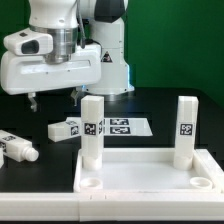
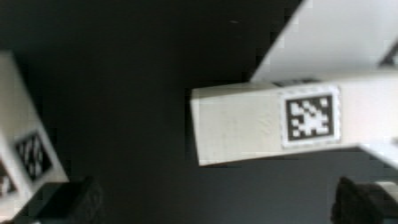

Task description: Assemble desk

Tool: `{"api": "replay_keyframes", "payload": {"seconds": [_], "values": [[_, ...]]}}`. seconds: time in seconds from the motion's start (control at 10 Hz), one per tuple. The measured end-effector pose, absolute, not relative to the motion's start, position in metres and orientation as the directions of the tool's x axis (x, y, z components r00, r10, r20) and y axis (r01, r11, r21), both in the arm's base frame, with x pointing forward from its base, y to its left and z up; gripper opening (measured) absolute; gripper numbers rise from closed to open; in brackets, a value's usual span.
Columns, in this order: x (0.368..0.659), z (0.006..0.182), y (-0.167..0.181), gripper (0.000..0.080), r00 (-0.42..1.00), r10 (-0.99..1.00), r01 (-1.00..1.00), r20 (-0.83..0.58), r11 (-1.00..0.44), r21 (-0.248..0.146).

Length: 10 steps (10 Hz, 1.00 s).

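Observation:
The desk panel [image 1: 150, 172], white and rimmed with round corner sockets, lies at the front. Two white legs stand upright in its back corners, one [image 1: 92, 125] on the exterior view's left and one [image 1: 186, 125] on its right. A loose leg [image 1: 68, 128] lies on the black table behind the panel. Another loose leg [image 1: 16, 148] lies at the far left. My gripper [image 1: 55, 98] hangs open and empty above the table, over the loose leg near the panel. In the wrist view that tagged leg [image 2: 267, 122] lies beyond my open gripper [image 2: 222, 198], and nothing is between the fingers [image 2: 75, 200].
The marker board [image 1: 126, 127] lies flat behind the upright legs. The robot base [image 1: 110, 60] stands at the back. In the wrist view another white tagged part [image 2: 25, 135] shows at one edge and a white surface [image 2: 338, 40] at a corner.

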<state>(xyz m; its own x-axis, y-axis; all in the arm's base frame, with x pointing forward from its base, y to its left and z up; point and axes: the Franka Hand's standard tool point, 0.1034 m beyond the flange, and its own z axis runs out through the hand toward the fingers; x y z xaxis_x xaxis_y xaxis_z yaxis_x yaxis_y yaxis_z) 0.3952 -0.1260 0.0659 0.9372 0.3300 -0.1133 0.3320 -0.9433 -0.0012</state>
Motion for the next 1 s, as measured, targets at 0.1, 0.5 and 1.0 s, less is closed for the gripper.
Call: {"api": "replay_keyframes", "payload": {"seconds": [0.1,0.5,1.0], "values": [[0.4,0.069,-0.133,0.0649,0.969,0.202,0.198,-0.144,-0.979,-0.043],[0.408,0.068,-0.131,0.0649,0.99,0.005,0.001,-0.139,-1.0,-0.027],[0.414,0.051,-0.129,0.0649,0.766,-0.563,-0.62,-0.31,-0.775,-0.126]]}}
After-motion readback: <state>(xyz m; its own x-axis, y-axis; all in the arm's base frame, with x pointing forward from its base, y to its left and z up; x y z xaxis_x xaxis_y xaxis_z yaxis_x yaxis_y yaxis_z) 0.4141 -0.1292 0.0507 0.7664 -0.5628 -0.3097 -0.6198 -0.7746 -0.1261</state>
